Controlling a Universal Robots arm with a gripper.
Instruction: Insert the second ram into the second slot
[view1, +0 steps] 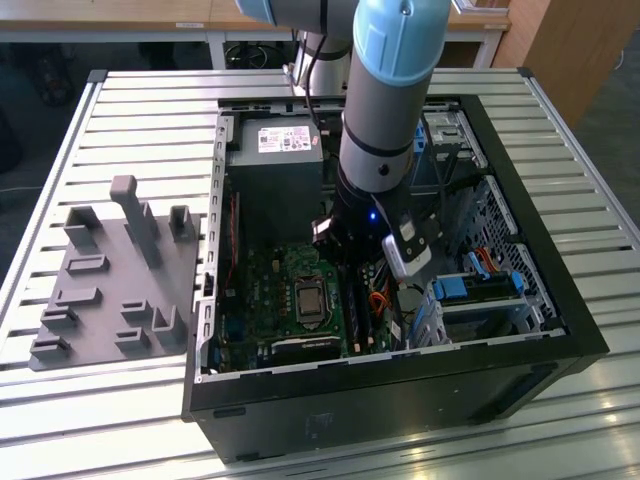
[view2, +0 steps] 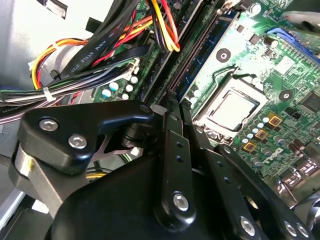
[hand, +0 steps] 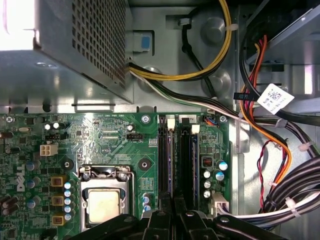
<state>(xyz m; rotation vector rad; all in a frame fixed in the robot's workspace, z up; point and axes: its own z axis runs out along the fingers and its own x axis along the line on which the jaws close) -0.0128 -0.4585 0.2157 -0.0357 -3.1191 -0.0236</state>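
The gripper (hand: 172, 207), fingers together (empty, it seemed), sat over the ram (hand: 194, 165) seated in its slot (hand: 186, 167).

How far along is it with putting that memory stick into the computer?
The gripper is down inside the open computer case, right over the memory slots beside the processor socket. One blue stick appears to sit in a slot. Whether it is fully seated can't be told.

A robotics lab: an open computer case (view1: 400, 390) on a slatted aluminium table (view1: 130, 110)
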